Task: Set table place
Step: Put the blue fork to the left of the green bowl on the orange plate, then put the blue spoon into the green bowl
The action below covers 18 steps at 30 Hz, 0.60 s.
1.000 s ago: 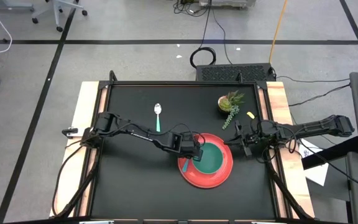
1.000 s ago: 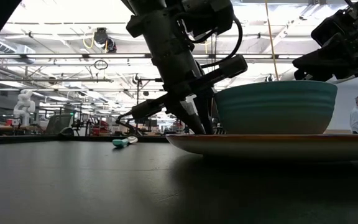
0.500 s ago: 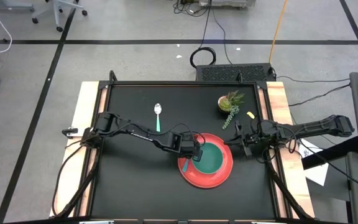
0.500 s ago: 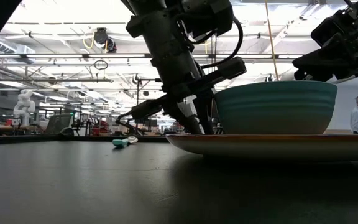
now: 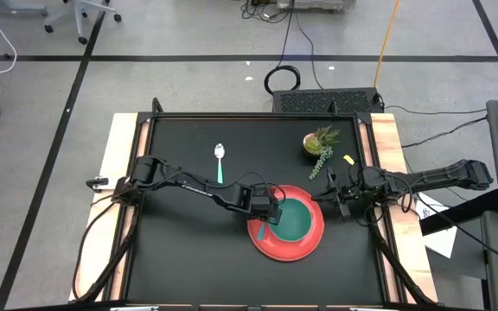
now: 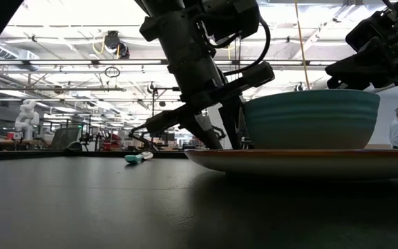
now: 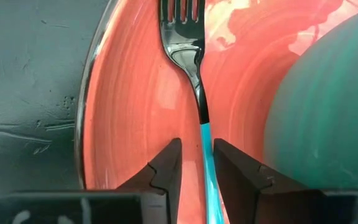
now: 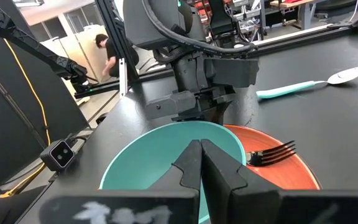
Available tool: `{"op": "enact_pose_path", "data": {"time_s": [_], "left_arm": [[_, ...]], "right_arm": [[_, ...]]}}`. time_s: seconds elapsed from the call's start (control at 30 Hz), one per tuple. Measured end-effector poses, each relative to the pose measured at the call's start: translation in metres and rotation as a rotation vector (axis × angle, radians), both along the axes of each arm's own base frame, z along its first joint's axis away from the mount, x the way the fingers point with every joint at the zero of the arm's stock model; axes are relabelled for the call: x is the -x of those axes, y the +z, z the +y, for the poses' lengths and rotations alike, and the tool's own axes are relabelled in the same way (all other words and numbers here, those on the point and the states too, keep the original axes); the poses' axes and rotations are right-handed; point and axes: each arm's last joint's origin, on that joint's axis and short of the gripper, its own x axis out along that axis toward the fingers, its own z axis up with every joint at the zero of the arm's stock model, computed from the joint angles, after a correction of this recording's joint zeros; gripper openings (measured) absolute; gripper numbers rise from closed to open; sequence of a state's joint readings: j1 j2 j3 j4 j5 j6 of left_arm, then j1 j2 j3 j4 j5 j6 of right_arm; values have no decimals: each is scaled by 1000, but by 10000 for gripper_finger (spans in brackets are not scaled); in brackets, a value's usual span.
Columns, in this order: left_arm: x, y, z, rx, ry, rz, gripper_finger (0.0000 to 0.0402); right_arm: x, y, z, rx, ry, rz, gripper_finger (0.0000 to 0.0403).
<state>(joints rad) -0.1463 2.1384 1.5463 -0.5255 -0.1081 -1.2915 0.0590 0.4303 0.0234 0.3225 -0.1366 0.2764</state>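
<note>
Fork [image 7: 196, 59] lies on the red plate [image 7: 135, 118], its long axis running straight out ahead of the left pincer [image 7: 197, 163]: teal handle back between the two dark fingers, shiny metal neck and tines pointing away along the plate's left part. The fingers stand a little apart on either side of the slim handle; whether they actually press it I cannot tell. The plate is round, glossy, with faint concentric rings and a darker rim. The teal bowl [image 7: 328, 118] stands on the plate just beside the fork, on the side of the pincer away from the plate's rim; it is smooth and matte, with finely ribbed walls in the low view.

Seen from above, the plate [image 5: 305, 246] sits toward the near right of the matte black table [image 5: 180, 250], with the left pincer [image 5: 271, 216] over its left edge. Beyond that pincer, well apart, the spoon [image 5: 220, 161] lies flat on the table, metal bowl pointing to the far edge, teal handle toward the pincer.

The right pincer [image 5: 336, 199] hangs just off the plate's right side, its fingers [image 8: 191, 165] pressed together, holding nothing. A small green potted plant [image 5: 320, 141] stands beyond it.
</note>
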Motion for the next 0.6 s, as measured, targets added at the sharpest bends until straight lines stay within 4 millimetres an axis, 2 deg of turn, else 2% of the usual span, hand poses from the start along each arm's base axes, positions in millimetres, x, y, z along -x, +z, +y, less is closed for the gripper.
{"op": "enact_pose_path", "data": {"time_s": [0.27, 0.6], "left_arm": [[1, 0, 0, 8, -4, 12, 97], [6, 10, 1, -5, -8, 25, 97]], "right_arm": [[0, 0, 0, 0, 0, 0, 0], [0, 0, 0, 0, 0, -1, 0]]}}
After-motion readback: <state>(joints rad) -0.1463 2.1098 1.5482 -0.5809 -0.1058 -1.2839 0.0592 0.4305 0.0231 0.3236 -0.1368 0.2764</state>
